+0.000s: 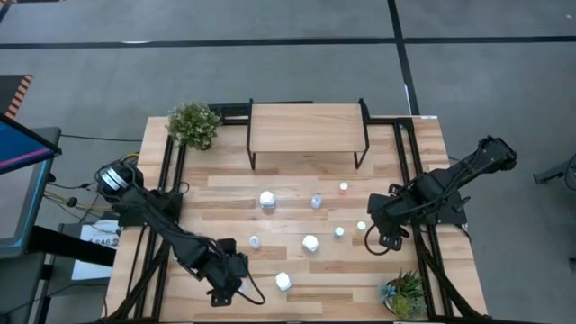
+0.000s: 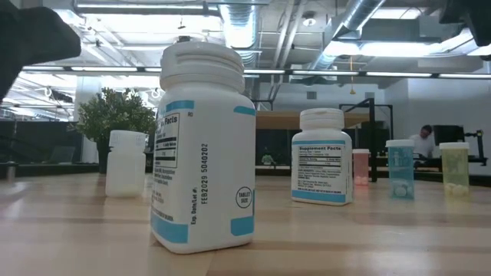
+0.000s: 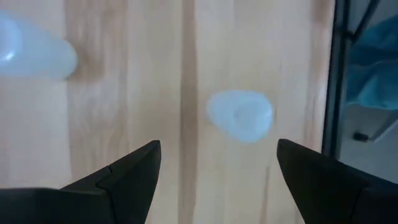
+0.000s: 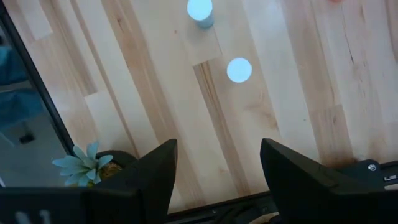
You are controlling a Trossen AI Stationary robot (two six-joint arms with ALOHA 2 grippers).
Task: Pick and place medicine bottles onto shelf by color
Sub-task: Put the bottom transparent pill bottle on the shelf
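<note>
Several medicine bottles stand upright on the tabletop: white ones (image 1: pixel 267 200) (image 1: pixel 310 243) (image 1: pixel 283 281), a pale-blue one (image 1: pixel 316 201), a reddish one (image 1: pixel 343 188), a yellowish one (image 1: pixel 361 226) and a teal one (image 1: pixel 339 232). The shelf (image 1: pixel 306 130) stands at the far edge with nothing on its top. My left gripper (image 1: pixel 225 283) is open above the near left part of the table, with a white bottle (image 3: pixel 239 115) ahead of its fingers. My right gripper (image 1: pixel 382 238) is open beside the yellowish bottle, with two small bottles (image 4: pixel 239 70) (image 4: pixel 199 9) ahead of it.
A green potted plant (image 1: pixel 193 124) stands at the far left beside the shelf. A succulent (image 1: pixel 402 292) stands at the near right corner and also shows in the right wrist view (image 4: pixel 81 165). Black frame rails (image 1: pixel 412 171) run along both table sides. A person (image 2: pixel 422 142) sits far behind.
</note>
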